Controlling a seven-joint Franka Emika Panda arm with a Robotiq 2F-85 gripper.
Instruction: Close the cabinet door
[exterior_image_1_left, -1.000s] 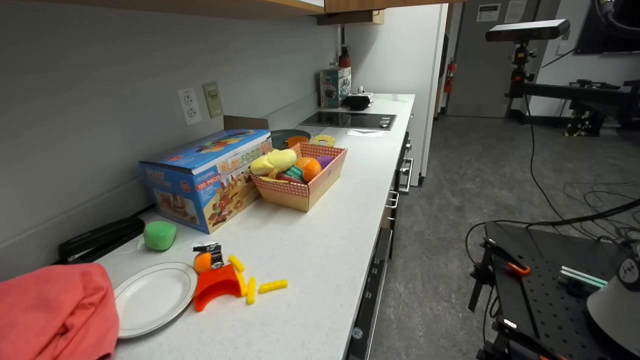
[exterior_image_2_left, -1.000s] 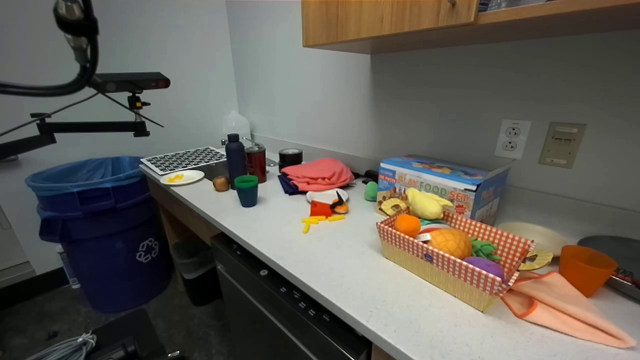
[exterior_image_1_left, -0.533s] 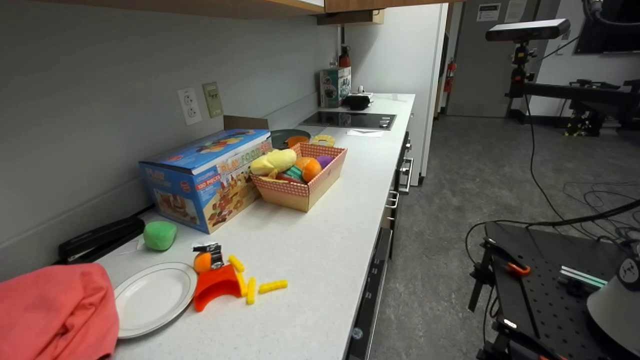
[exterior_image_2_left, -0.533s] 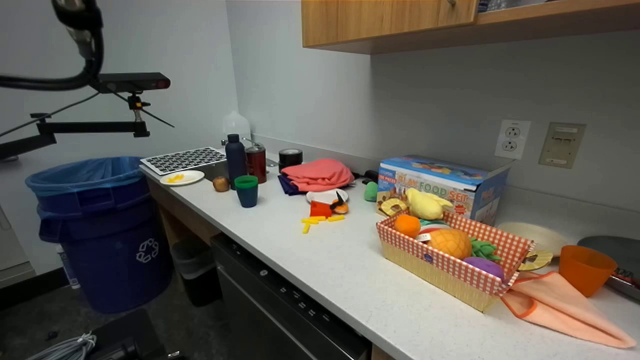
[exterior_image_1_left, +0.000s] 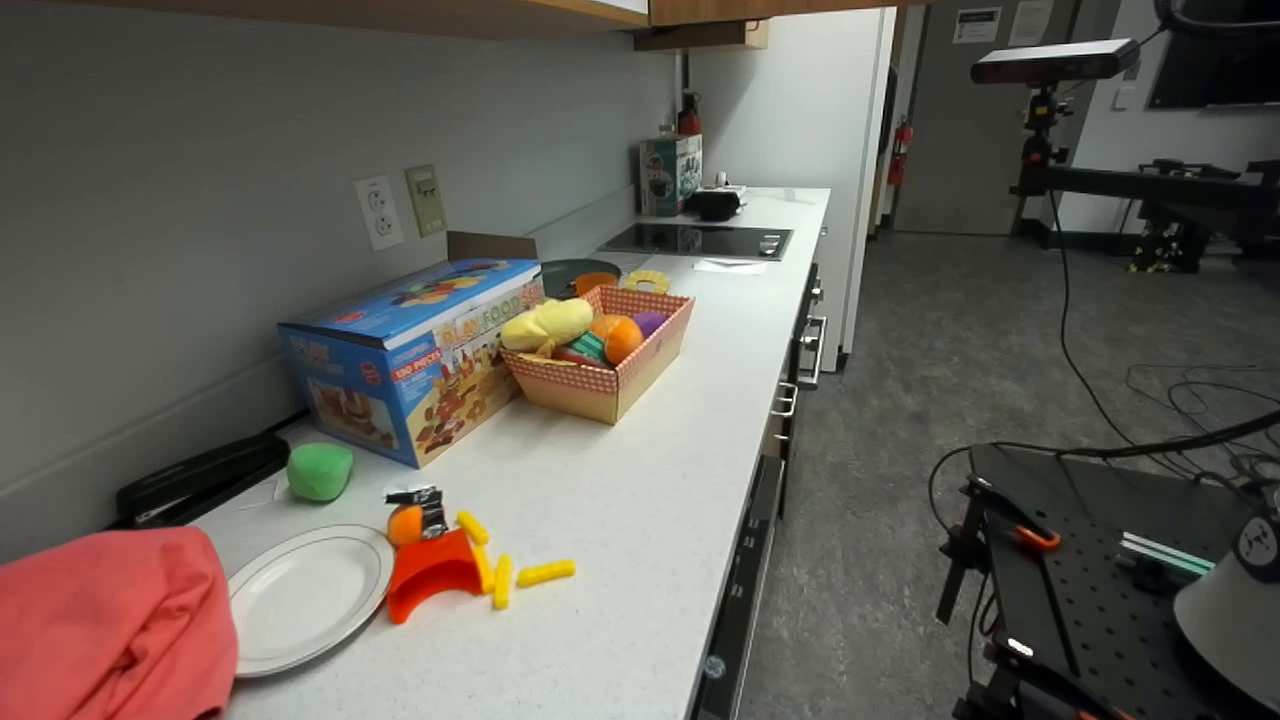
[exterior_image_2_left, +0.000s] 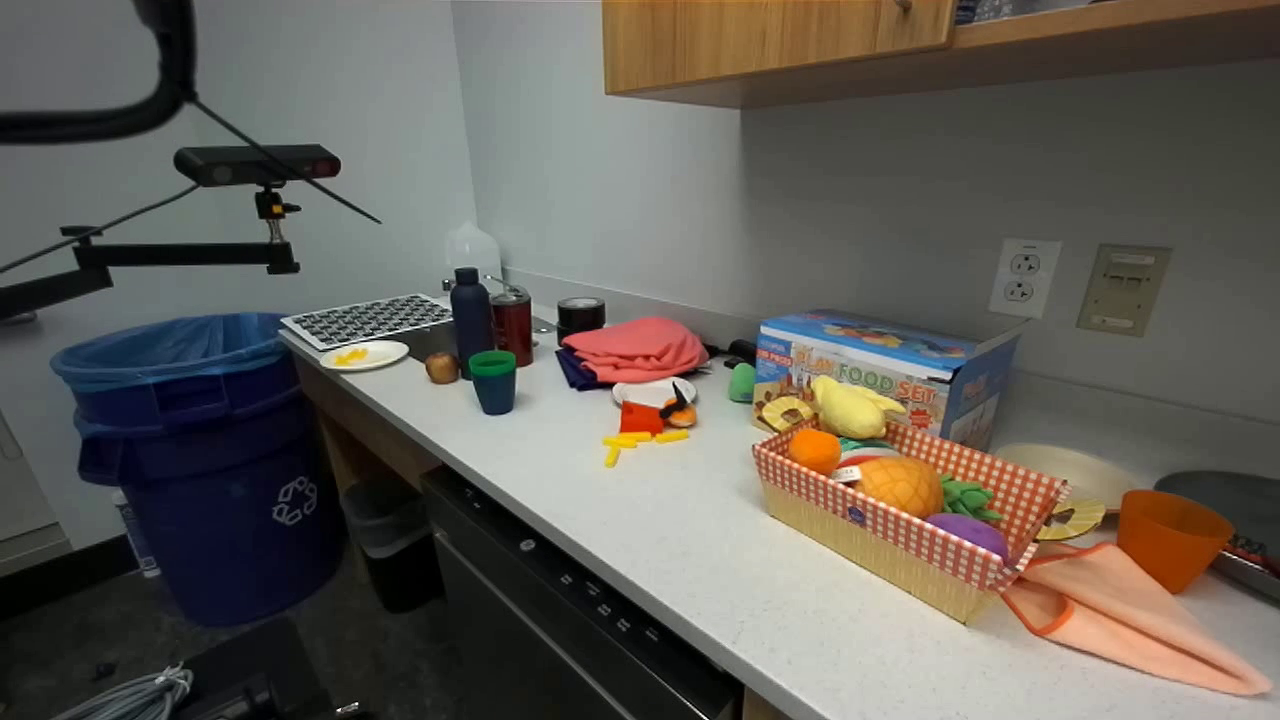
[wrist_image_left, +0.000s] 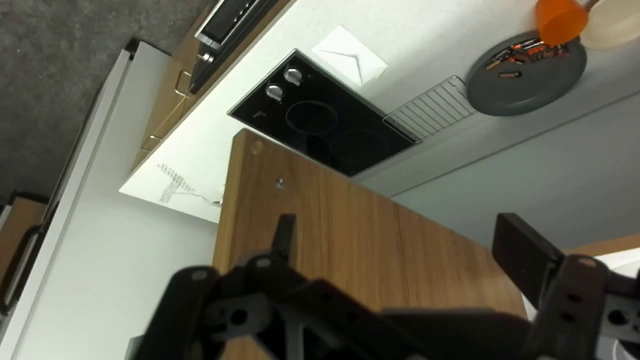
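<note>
We find the cabinet door (wrist_image_left: 350, 230) swung out, higher than the cooktop (wrist_image_left: 322, 114). The gripper (wrist_image_left: 397, 230) is spread wide, holding nothing; contact we cannot tell. We judge closing not yet achieved: the swing home remains.

In the wrist view, my gripper (wrist_image_left: 394, 235) is dark and blurred. Below the cabinet (exterior_image_2_left: 700, 45), the wall (exterior_image_2_left: 900, 200) lies in shadow.
</note>
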